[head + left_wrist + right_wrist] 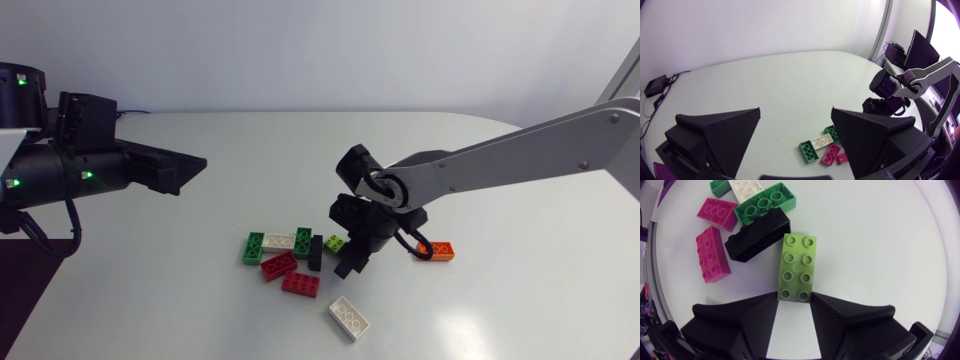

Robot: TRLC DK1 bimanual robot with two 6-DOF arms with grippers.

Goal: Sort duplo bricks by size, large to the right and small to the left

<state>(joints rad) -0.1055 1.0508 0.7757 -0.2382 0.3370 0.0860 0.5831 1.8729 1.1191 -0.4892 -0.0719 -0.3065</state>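
My right gripper [795, 305] is down over the brick pile in the middle of the table. Its fingertips touch both sides of the near end of a light green 2x4 brick [796, 267], which lies flat on the table. In the head view the right gripper [345, 257] covers part of that brick [333, 242]. A black brick [757, 241] lies against the light green brick's left side. My left gripper [797, 130] hangs open and empty at the far left [175, 170], well away from the pile.
Left of the gripper lie a dark green brick [253, 247], a white one [279, 241], a green one [303, 240] and two red bricks [278, 265] [301, 284]. Another white brick [348, 318] sits nearer the front. An orange brick [437, 249] lies to the right.
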